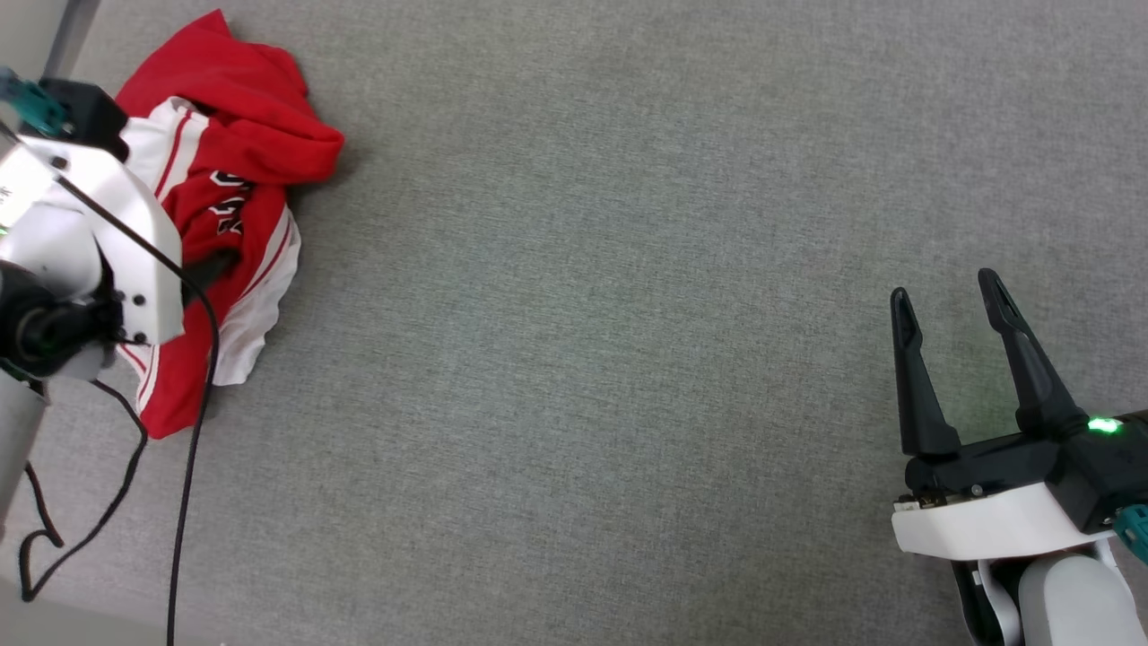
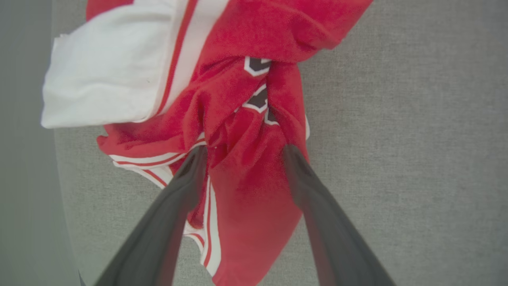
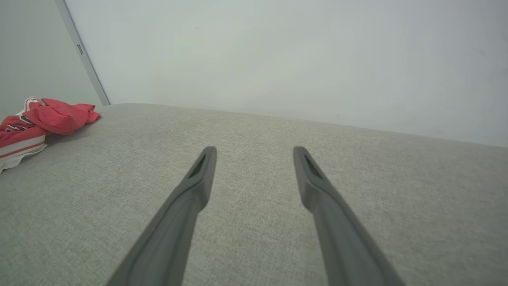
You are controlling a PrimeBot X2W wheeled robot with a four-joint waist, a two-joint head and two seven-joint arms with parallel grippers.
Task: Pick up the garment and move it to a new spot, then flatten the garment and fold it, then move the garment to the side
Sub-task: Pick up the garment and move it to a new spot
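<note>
The shirt [image 1: 238, 135] lies crumpled by the left edge of the grey cloth surface [image 1: 628, 314], with a pale wall [image 3: 278, 51] behind. The left gripper [image 2: 244, 149] stands spread astride its red fold. The right gripper [image 1: 943, 285], spread and empty, is well apart over open cloth.

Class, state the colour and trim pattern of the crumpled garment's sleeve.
White, with red-and-white striped trim; the sleeve shows best in the left wrist view.

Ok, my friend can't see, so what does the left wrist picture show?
A crumpled red garment with a white sleeve lies on a grey surface. The left gripper is open, its two dark fingers either side of a red fold.
</note>
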